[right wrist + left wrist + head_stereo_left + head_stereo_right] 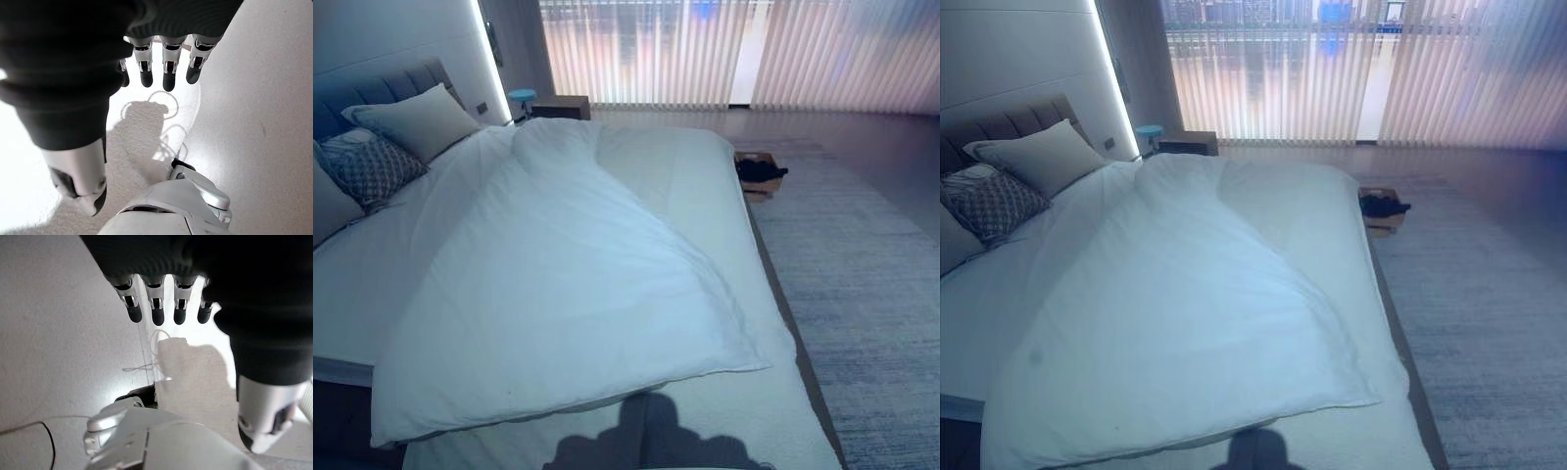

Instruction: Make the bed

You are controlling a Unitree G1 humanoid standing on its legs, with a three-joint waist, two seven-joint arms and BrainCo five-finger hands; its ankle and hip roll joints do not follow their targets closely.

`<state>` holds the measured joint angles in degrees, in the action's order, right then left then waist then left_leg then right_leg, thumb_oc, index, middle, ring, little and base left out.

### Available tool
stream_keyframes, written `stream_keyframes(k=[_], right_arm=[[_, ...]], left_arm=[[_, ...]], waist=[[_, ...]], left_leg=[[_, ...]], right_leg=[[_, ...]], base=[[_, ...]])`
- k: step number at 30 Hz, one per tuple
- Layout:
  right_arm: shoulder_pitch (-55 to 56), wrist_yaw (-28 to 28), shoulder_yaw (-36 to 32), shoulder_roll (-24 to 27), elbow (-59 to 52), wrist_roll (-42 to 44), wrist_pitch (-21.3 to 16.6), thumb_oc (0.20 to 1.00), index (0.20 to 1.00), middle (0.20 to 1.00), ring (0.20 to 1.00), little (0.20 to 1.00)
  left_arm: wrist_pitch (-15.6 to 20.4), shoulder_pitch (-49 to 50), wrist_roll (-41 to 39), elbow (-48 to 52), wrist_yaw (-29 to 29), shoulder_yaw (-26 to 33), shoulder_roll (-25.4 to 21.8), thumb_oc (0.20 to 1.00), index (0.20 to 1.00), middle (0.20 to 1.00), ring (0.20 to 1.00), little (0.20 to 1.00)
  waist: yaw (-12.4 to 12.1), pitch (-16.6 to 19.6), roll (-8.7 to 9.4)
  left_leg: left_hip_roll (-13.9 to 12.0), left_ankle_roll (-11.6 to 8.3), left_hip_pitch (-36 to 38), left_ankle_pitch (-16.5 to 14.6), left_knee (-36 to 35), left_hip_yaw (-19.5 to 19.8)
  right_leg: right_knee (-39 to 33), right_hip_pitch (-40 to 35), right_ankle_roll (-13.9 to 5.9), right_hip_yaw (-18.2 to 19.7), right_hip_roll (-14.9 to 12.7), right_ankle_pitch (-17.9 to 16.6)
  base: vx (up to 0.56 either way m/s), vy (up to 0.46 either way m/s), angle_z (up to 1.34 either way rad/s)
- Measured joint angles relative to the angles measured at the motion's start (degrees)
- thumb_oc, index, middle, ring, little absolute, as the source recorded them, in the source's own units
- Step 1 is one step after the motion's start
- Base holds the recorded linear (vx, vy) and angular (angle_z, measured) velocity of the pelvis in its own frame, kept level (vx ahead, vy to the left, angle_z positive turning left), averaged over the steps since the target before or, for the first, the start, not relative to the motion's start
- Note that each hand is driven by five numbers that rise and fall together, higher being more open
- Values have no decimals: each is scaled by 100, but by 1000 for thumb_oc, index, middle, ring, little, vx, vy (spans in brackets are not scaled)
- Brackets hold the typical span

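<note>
white duvet (558,294) apart from robot hand (161,303)

window: full-width vertical blinds (724,54) across far wall, daylight glowing through
wall: pale panel (401,34) behind bed head, vertical light strip (487,54) at its edge
floor: smooth near window, grey rug (862,294) beside bed
furniture: brown nightstand (563,106), small blue stool (521,96)
clutter: open box with dark item (759,173) on rug edge
</note>
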<state>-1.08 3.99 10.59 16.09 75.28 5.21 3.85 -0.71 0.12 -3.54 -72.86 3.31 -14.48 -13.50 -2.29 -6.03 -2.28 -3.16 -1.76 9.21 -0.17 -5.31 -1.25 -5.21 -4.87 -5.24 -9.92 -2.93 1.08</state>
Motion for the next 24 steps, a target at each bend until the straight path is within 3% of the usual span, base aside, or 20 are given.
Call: stream_keyframes(k=[10, 24], right_arm=[[6, -12, -113, -12, -241, 513, -18, 1000, 1000, 1000, 1000, 1000], [-18, -158, 133, 11, -1952, 987, -151, 1000, 1000, 1000, 1000, 1000]], left_arm=[[3, 17, -74, -2, -2, 11, 2, 1000, 1000, 1000, 1000, 1000], [2, 168, -238, 11, 13, 224, 13, 1000, 1000, 1000, 1000, 1000]], waist=[[-6, 8, -1], [-10, 53, 20]], left_leg=[[-52, -52, 4, 10, 29, 3], [-68, -96, -195, 42, 30, -30]], right_leg=[[-2, 0, 32, -4, 71, 18], [-3, 222, 65, 21, 76, -9]], base=[[6, 0, 0], [-2, 0, 0]])
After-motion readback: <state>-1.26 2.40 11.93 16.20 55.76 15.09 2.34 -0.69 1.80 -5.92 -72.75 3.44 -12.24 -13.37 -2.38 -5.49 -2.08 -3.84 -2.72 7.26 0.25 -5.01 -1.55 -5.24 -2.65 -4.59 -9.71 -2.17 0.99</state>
